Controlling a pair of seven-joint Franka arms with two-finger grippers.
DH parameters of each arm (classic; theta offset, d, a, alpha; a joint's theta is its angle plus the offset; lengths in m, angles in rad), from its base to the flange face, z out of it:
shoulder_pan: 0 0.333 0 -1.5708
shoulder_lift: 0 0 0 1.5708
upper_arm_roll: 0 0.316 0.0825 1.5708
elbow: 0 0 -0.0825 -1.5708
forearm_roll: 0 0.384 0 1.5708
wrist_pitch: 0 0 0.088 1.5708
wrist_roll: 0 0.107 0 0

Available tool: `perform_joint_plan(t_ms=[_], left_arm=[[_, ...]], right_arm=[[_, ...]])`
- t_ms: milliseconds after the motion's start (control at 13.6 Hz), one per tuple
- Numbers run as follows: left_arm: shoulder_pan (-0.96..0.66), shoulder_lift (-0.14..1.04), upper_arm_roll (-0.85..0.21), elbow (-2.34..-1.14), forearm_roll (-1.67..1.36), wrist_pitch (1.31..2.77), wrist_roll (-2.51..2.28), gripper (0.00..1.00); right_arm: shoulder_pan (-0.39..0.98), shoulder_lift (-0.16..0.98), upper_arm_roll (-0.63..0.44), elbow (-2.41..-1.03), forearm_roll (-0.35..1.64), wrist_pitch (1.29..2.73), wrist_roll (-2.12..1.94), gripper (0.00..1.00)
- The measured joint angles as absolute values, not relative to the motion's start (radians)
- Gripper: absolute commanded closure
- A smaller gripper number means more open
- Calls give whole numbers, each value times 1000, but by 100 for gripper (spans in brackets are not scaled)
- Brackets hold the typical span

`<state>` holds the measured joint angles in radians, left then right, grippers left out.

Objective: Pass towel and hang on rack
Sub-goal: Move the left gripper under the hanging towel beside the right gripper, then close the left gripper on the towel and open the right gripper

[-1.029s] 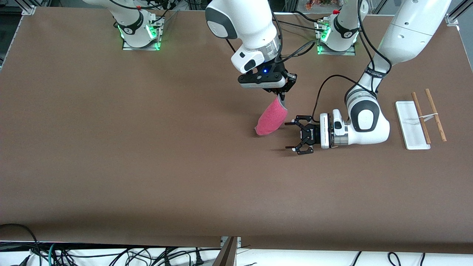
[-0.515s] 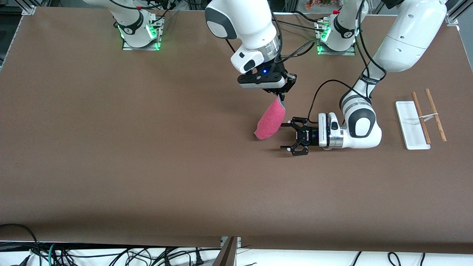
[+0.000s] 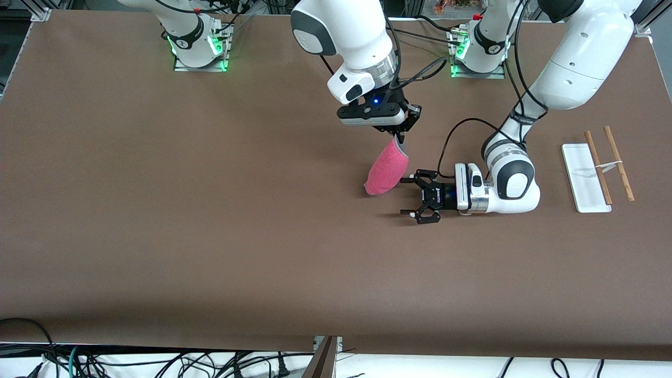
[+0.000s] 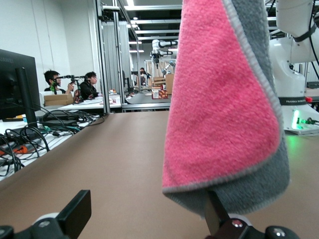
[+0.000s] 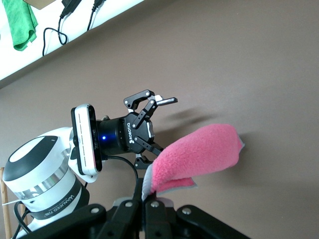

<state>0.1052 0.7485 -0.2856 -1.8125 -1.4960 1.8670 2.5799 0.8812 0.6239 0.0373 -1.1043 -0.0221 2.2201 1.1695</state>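
The towel (image 3: 387, 169) is hanging in the air over the middle of the surface (image 3: 210, 210), folded so that its pink face is wrapping around a grey backing with a thin grey trim; in the left wrist view the towel (image 4: 224, 104) is filling much of the frame, hanging by the right-hand finger. The right pincer (image 3: 400, 137) is pinching the towel's top corner, fingers pressed together on the cloth, and pointing down. In the right wrist view the towel (image 5: 194, 157) is dangling from those fingers.

The left pincer (image 3: 407, 197) is lying horizontal, low over the surface, with its fingers spread wide apart; its upper finger is just beside the towel's lower edge, and whether it is touching cannot be told.

The rack (image 3: 598, 170) is sitting on the surface toward the left arm's end, well apart from the towel, its two brown rods lying beside the white base.
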Motion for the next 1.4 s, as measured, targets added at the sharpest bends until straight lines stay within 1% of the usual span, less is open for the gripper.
perform_joint_plan(t_ms=[221, 441, 588, 662, 735, 882, 1103, 1324, 1397], left_arm=[[92, 750, -291, -1811, -1548, 1866, 2584, 0], [78, 750, -292, -1809, -1567, 1865, 2586, 5], [71, 752, -292, -1809, -1570, 1861, 2587, 5], [68, 753, -292, -1809, -1570, 1859, 2587, 7], [65, 755, -292, -1809, -1570, 1856, 2587, 13], [57, 759, -292, -1811, -1570, 1843, 2587, 15], [33, 760, -293, -1821, -1570, 1820, 2587, 16], [29, 763, -290, -1853, -1570, 1764, 2594, 16], [30, 764, -289, -1865, -1570, 1752, 2607, 19]], right_arm=[[881, 624, 37, -1104, -22, 2220, 1170, 100], [881, 624, 37, -1104, -22, 2220, 1170, 100], [881, 624, 37, -1104, -22, 2220, 1170, 100], [881, 624, 37, -1104, -22, 2220, 1170, 100], [881, 624, 36, -1104, -22, 2220, 1170, 100], [881, 624, 36, -1104, -22, 2220, 1170, 100], [881, 623, 36, -1104, -22, 2221, 1170, 100], [881, 623, 36, -1104, -22, 2221, 1170, 100], [881, 623, 36, -1104, -22, 2221, 1170, 100]])
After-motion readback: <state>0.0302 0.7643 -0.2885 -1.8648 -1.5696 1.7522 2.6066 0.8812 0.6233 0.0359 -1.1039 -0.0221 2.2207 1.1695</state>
